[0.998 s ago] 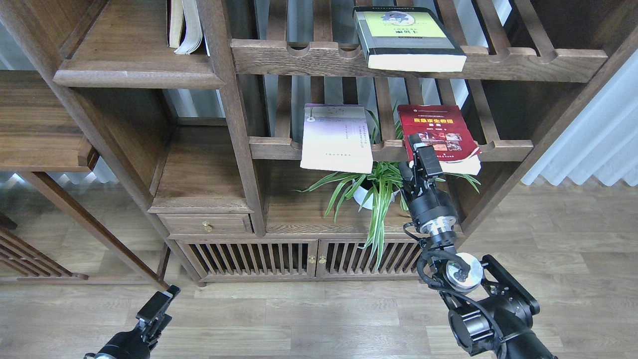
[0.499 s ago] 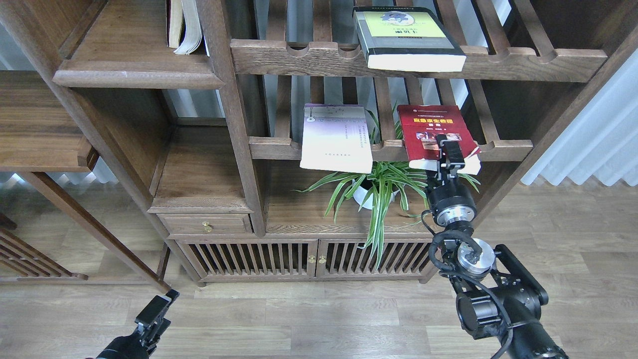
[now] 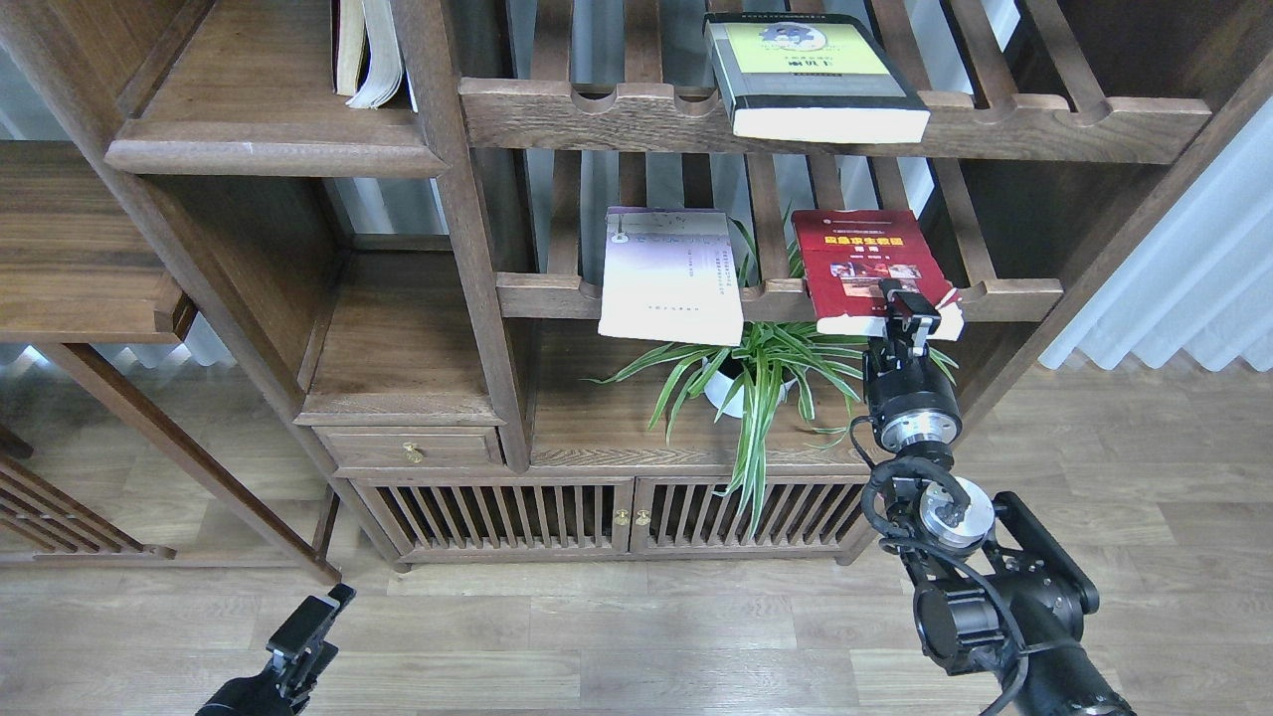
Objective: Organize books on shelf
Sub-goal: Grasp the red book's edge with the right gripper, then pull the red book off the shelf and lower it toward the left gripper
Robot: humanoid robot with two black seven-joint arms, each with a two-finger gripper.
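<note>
The dark red book (image 3: pixel 857 261) lies flat on the lower slatted rack, its front edge overhanging. My right gripper (image 3: pixel 907 306) is at that overhanging front edge, with one finger (image 3: pixel 898 294) showing on top of the cover; the other is hidden, so I cannot tell its grip. The pale lavender book (image 3: pixel 671 273) lies to its left on the same rack. The thick black-grey book (image 3: pixel 811 70) lies on the upper rack. The solid shelf (image 3: pixel 269 157) is at the upper left. My left gripper (image 3: pixel 308 625) hangs low at the bottom left, far from the books.
Some other books (image 3: pixel 368 50) stand at the right end of the solid shelf. A spider plant (image 3: pixel 756 383) in a white pot sits under the lower rack (image 3: pixel 542 294), just left of my right arm. A thick post (image 3: pixel 467 229) separates shelf and racks.
My right gripper has swung right along the red book's front edge. My left gripper has sunk slightly lower. The books have not moved.
</note>
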